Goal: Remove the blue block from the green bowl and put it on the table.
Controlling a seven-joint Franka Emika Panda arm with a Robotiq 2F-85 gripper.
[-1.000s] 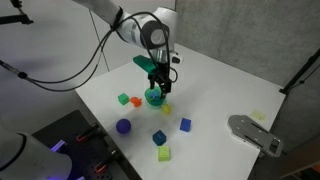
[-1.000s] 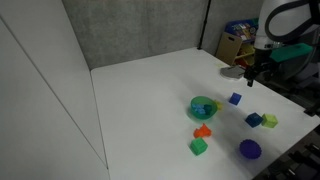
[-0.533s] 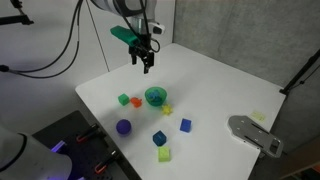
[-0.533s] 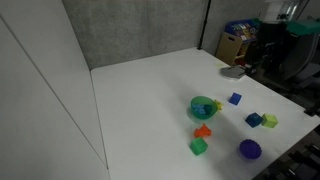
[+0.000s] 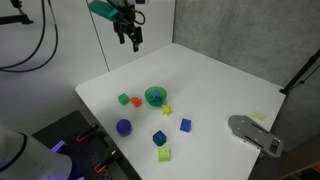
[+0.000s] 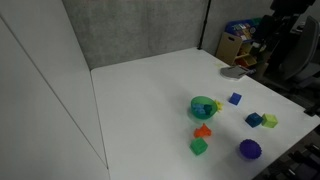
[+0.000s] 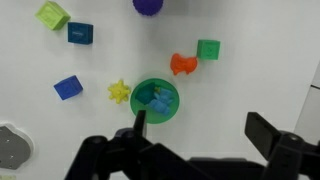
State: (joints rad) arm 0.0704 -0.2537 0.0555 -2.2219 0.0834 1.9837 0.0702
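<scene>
The teal-green bowl [image 7: 155, 99] sits on the white table [image 7: 250, 60], and a bright blue block [image 7: 158, 101] lies inside it. The bowl also shows in both exterior views [image 5: 155, 96] [image 6: 203, 106]. My gripper [image 7: 203, 128] is open and empty, with its two dark fingers spread at the bottom of the wrist view. In an exterior view it [image 5: 130, 38] hangs high above the table, well above the bowl. In the exterior view from the opposite side the arm is dark and the gripper is hard to make out.
Near the bowl lie a yellow star [image 7: 120, 92], an orange piece [image 7: 181, 64], a green cube [image 7: 208, 48], a bright blue cube [image 7: 68, 87], a navy cube [image 7: 80, 32], a lime cube [image 7: 52, 14] and a purple ball [image 7: 148, 5]. A grey device [image 5: 255, 133] sits by the table edge.
The gripper has risen further above the table and moved sideways, empty. The blocks and bowl have not moved.
</scene>
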